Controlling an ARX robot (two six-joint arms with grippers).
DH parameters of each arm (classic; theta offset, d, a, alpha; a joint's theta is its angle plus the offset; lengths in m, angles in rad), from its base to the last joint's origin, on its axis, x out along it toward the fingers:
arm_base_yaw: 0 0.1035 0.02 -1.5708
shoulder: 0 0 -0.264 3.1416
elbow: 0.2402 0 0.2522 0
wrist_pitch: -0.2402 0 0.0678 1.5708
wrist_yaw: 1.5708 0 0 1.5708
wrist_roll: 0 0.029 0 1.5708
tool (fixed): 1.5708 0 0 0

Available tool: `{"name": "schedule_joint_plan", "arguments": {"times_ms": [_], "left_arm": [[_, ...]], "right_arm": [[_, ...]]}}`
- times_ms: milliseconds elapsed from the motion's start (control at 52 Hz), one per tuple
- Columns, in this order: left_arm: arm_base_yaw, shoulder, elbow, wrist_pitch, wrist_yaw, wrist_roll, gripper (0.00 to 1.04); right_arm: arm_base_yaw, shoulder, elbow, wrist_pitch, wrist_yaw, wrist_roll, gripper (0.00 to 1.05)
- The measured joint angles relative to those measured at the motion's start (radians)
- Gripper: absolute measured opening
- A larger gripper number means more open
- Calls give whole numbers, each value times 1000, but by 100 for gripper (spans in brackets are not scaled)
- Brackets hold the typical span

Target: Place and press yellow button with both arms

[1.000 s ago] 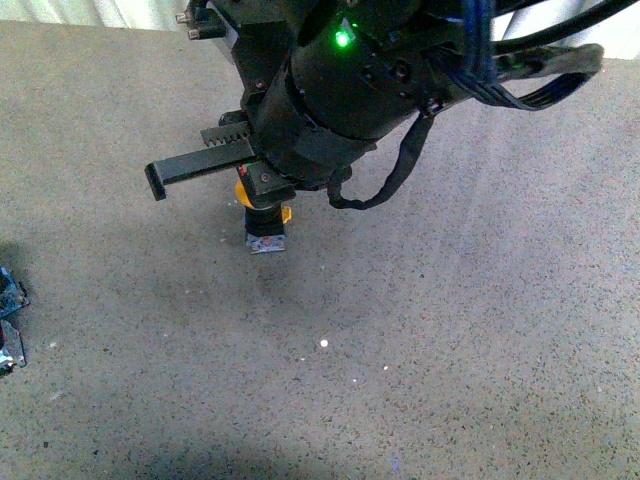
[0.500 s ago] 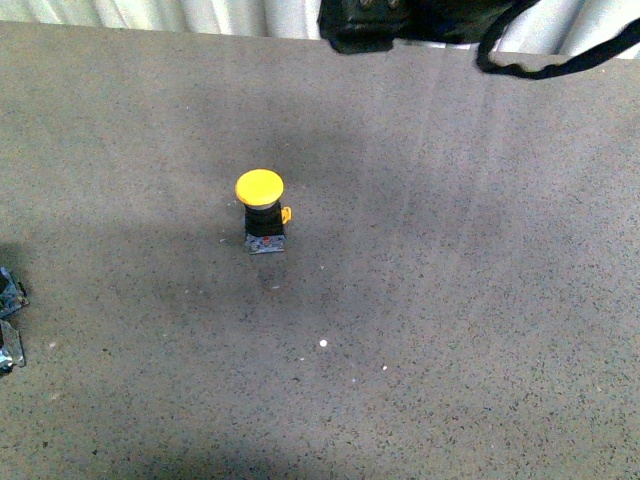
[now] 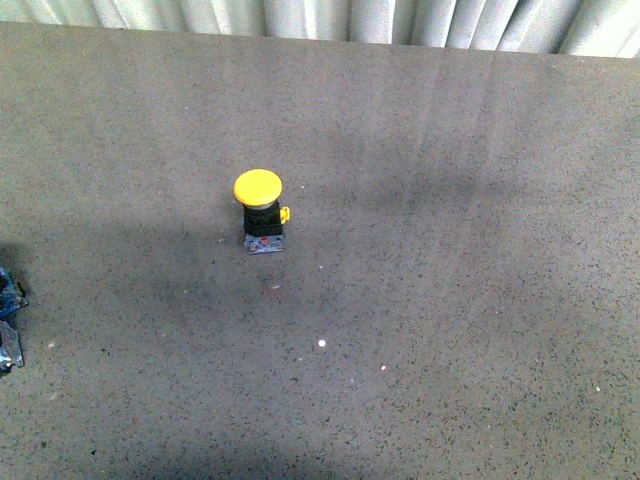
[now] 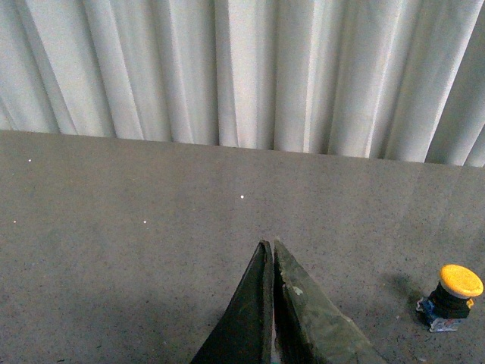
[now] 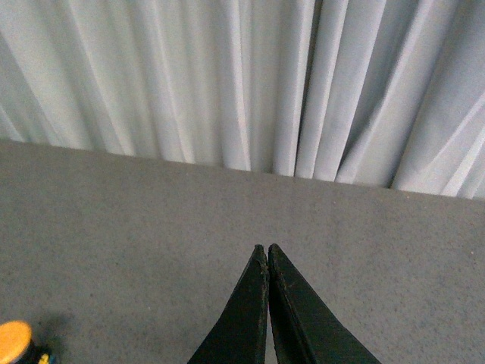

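Left wrist view has the left jaws drawn fully together: the two flat black fingers (image 4: 246,322) meet along their length with only a hairline seam between them, and nothing is pinched there. They hang above the grey speckled tabletop (image 4: 114,243) and touch nothing. The small yellow push button (image 4: 452,298), with a round mushroom cap, black cylindrical body and grey-blue base, stands well apart from them, off to one side. A white pleated curtain (image 4: 227,68) runs behind the tabletop's far edge.

Right wrist view tells the same of the right jaws: both black fingers (image 5: 244,318) lie flat against each other, gripping nothing, clear of the surface. Only part of the button's yellow cap shows there, apart from the fingertips.

Front view places the yellow push button upright on the tabletop, left of centre and a little toward the far side, its small yellow tab pointing to the robot's right. A dark bluish crumpled object (image 3: 8,320) lies at the left edge, well away from it.

A second ago a bulky black arm hung right over the button in the front view, one finger stretched out leftward. Half a second ago only its underside and cable showed at the top edge, and now it has left that view. The button stands on the same spot, cap uncovered.
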Motion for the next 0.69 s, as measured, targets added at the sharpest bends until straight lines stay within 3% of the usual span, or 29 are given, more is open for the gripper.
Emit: {"name": "schedule_joint_plan", "arguments": {"times_ms": [692], "left_arm": [[0, 0, 0, 0, 0, 0, 1]], "right_arm": [[-163, -393, -257, -129, -167, -1, 1]]}}
